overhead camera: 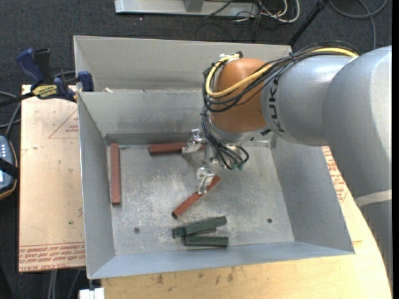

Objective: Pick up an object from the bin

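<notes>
Against the left wall of the grey bin (93, 167), a long brown stick (115, 173), lying front to back. Close to the back wall, a shorter brown stick (166, 148), lying crosswise. At mid-floor, a slanted brown stick (189, 204), with the pincer (204, 178) down at its upper right end; whether spread or pressed together, impossible to tell. Near the front wall, dark green sticks (201, 228), close together.

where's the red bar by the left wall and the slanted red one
left-wall red bar (115, 173), camera view, its left part
slanted red bar (186, 206), camera view, its lower half
</notes>
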`<state>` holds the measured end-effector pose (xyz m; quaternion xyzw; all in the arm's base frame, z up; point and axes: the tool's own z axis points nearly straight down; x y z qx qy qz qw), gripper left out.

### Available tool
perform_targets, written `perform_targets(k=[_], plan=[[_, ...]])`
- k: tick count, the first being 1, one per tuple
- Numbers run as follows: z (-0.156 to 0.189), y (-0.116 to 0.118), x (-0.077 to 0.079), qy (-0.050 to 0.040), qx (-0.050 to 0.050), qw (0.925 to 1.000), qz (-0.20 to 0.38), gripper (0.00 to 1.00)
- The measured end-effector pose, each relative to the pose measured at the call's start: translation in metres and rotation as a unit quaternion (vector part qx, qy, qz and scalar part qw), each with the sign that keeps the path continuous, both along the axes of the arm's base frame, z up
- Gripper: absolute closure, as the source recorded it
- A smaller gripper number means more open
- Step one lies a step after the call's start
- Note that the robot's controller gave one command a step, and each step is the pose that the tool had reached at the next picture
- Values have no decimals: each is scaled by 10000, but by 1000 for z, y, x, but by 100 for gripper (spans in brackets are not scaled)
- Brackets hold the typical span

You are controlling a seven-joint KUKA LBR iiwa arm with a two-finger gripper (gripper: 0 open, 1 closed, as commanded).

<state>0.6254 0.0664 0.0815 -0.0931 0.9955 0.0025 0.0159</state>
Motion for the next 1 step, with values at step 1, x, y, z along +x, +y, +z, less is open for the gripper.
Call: perform_targets(k=[1], plan=[[3,-10,-77,104,-66,9789,2038,100]])
